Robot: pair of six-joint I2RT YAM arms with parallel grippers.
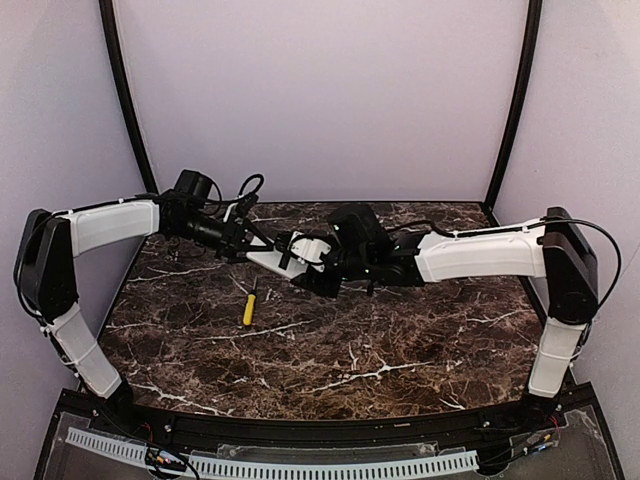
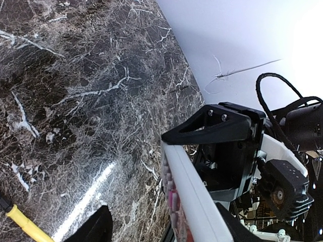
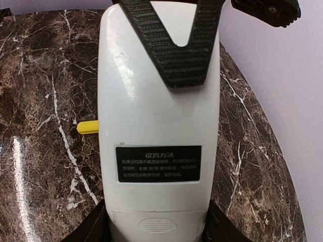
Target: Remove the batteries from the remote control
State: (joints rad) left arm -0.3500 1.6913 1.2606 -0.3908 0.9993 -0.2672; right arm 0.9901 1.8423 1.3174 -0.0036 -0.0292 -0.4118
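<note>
The white remote control [image 1: 283, 255] is held above the table at the back centre, and my right gripper [image 1: 322, 266] is shut on its end. In the right wrist view its back [image 3: 159, 101] faces up, showing a black label and a closed ridged cover [image 3: 159, 224] between my right gripper [image 3: 158, 233] fingers. The batteries are hidden. My left gripper [image 2: 164, 216] stands open around the remote [image 2: 199, 201], seen edge-on. One ribbed pad [image 3: 176, 45] lies on the remote's back. The other finger [image 2: 96, 228] stands well apart from the button side.
A yellow-handled screwdriver [image 1: 248, 308] lies on the marble table [image 1: 400, 340] left of centre, below the remote. It also shows as a yellow handle [image 2: 24, 221] and a yellow tip [image 3: 87, 127]. Pale walls close the back and sides.
</note>
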